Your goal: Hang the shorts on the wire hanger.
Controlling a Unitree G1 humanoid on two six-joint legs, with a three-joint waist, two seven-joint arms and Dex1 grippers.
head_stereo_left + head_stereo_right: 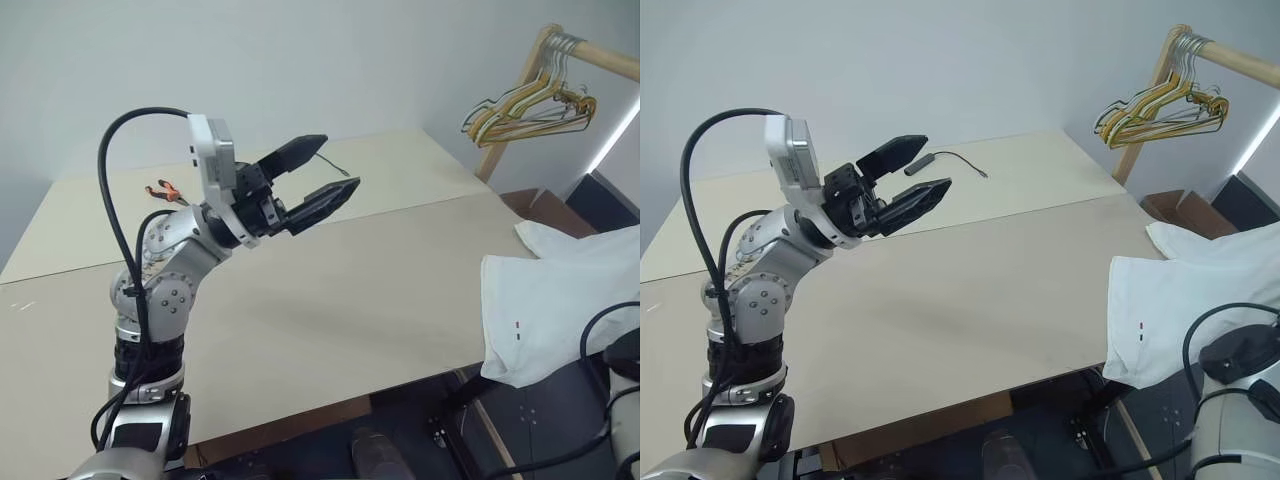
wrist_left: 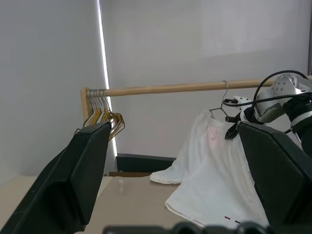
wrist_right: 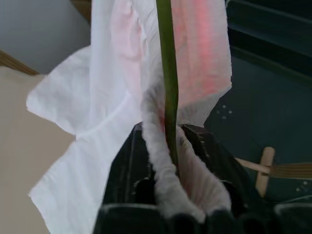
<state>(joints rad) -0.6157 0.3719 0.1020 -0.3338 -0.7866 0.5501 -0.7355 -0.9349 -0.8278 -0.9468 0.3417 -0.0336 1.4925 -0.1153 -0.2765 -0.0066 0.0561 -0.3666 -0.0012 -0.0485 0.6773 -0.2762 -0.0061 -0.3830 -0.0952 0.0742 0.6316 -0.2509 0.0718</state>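
The shorts [image 2: 209, 165] hang from the hanger [image 3: 168, 73], whose hook sits over the wooden rod [image 2: 170, 88]. Their lower part hangs free by the counter's edge, well to the right of your left jaws. The gathered waistband and the thin green wire both run between your right jaws [image 3: 168, 146]. I cannot tell whether those jaws are pinching them or have let go. Your left jaws [image 1: 338, 163] are spread wide with nothing between them, raised above the counter and pointing toward the garment.

The step in hand looks like the release. Do it in this order:

- Open the right jaws fully before you back away, so no fold of elastic drags with them
- Draw straight back along the line the jaws point, not sideways, since a sideways tug could swing the hook off the rod
- Watch the waistband just ahead of the jaws, and if it slides along the wire, stop and settle it first
- Hold the left jaws clear unless the garment starts to slip

The bunch of coloured hangers [image 1: 525, 105] is at the far end of the rod, well away from both jaws, and needs no attention.

No brand, label or writing can be read anywhere. The only marks are 2 tiny dashes [image 1: 517, 325], 1 red and 1 dark, near a hem, and a pink tint near the waistband
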